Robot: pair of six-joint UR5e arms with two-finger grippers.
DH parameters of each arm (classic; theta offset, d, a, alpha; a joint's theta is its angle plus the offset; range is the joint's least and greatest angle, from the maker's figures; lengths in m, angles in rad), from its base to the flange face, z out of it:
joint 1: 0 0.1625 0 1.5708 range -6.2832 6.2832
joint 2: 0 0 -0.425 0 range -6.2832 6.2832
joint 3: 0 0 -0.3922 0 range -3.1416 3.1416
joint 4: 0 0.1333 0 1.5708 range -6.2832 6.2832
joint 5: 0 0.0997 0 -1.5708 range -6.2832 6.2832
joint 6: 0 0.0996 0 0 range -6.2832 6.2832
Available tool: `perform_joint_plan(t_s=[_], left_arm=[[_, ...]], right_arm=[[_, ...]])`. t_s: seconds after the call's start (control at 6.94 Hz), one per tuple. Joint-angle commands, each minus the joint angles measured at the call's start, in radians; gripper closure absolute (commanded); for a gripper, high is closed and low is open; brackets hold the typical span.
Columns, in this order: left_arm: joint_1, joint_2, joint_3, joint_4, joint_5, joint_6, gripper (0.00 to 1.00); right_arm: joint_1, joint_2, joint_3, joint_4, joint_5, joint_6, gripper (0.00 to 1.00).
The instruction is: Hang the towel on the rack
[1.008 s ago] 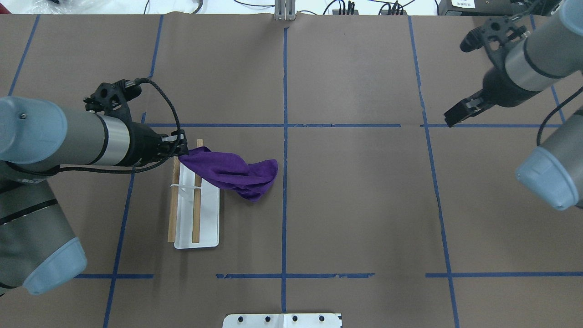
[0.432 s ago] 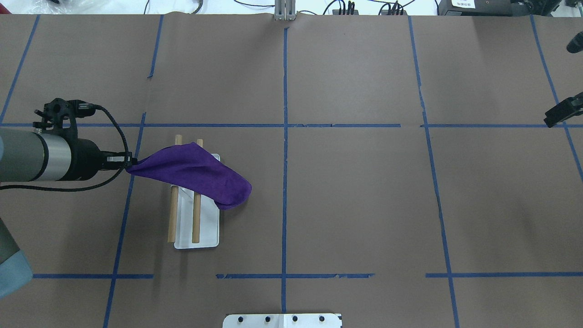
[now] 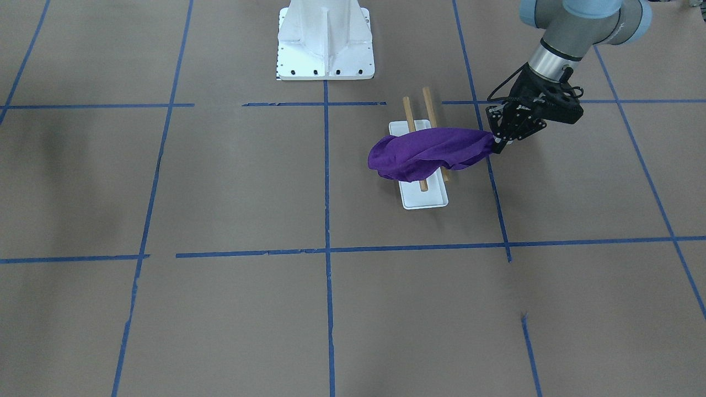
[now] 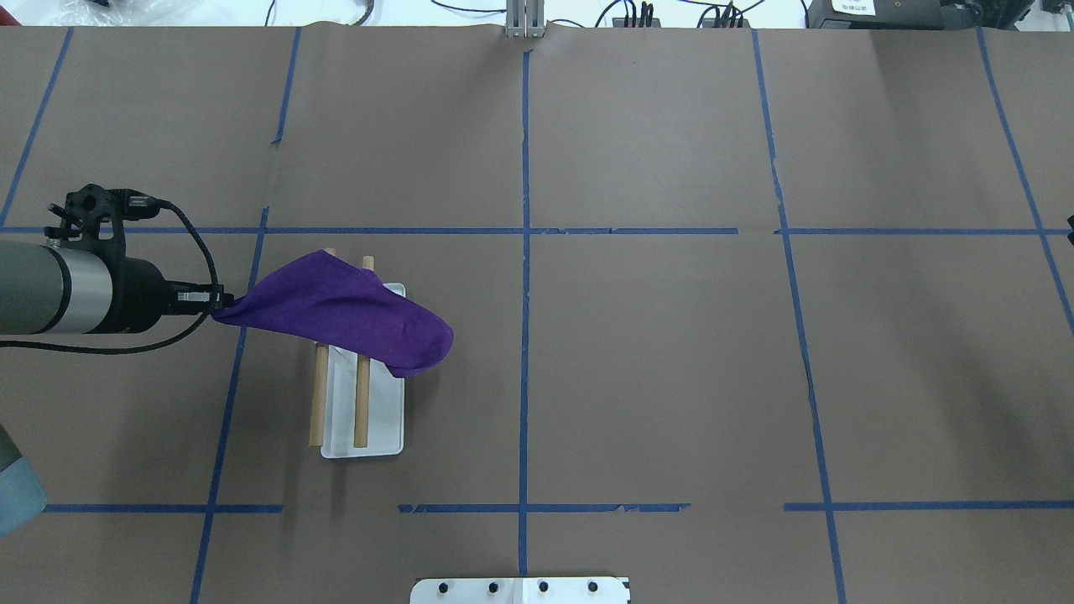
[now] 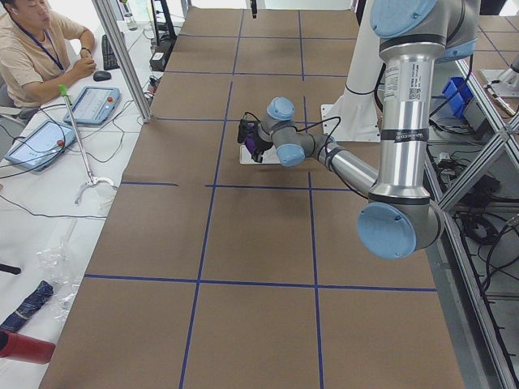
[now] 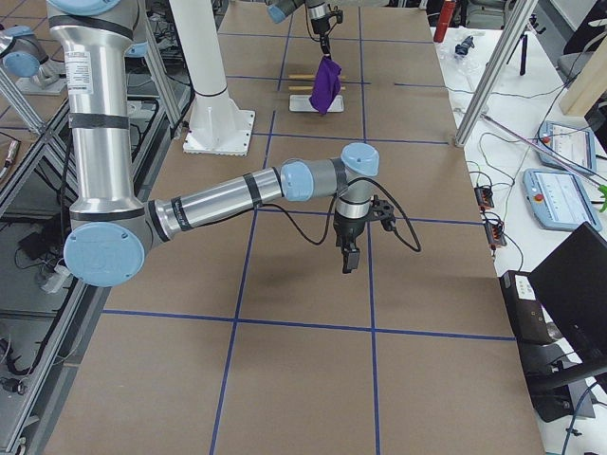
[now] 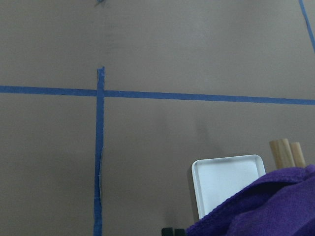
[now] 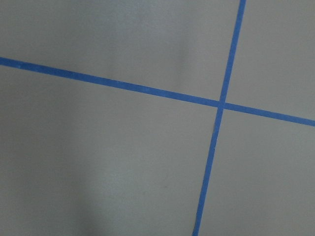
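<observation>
The deep purple towel [image 4: 344, 315] lies draped across the far ends of the rack's two wooden rods [image 4: 362, 403], its loose end hanging over the white base [image 4: 382, 424]. My left gripper [image 4: 220, 300] is shut on the towel's corner, just left of the rack and above the table. In the front-facing view the left gripper [image 3: 496, 144] is right of the towel [image 3: 430, 153] and the rods [image 3: 427, 102]. The left wrist view shows the towel's edge [image 7: 266, 211] and the base [image 7: 226, 182]. My right gripper [image 6: 349, 256] hangs over bare table far away; I cannot tell if it is open.
The robot's white base plate [image 4: 520, 590] sits at the near middle edge and also shows in the front-facing view [image 3: 325, 38]. Blue tape lines [image 4: 525, 252] grid the brown table. An operator [image 5: 32, 49] sits beyond the table's far side.
My left gripper moved left, dragging the towel over both rods. My right arm pulled back to the right, out of the overhead view.
</observation>
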State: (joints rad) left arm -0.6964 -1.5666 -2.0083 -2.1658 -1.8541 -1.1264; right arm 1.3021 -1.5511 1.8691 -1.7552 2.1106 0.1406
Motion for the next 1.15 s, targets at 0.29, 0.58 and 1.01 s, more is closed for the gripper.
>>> perform_joint_plan(t_s=[0.29,0.58,1.01], left_arm=[[-0.226,0.04,0.085,0.015,-0.205,0.436,0.0],[-0.421,0.051,0.147,0.222,-0.313,0.731,0.0],[-0.66,0.002,0.16,0.611,-0.338,0.998,0.0]], right_arm=[[0.156,-0.009,-0.137,0.0,0.096,-0.152,0.0],[0.238,-0.018,-0.217,0.0,0.1,-0.284,0.0],[0.299,-0.09,-0.22,0.054,0.126,-0.308,0.0]])
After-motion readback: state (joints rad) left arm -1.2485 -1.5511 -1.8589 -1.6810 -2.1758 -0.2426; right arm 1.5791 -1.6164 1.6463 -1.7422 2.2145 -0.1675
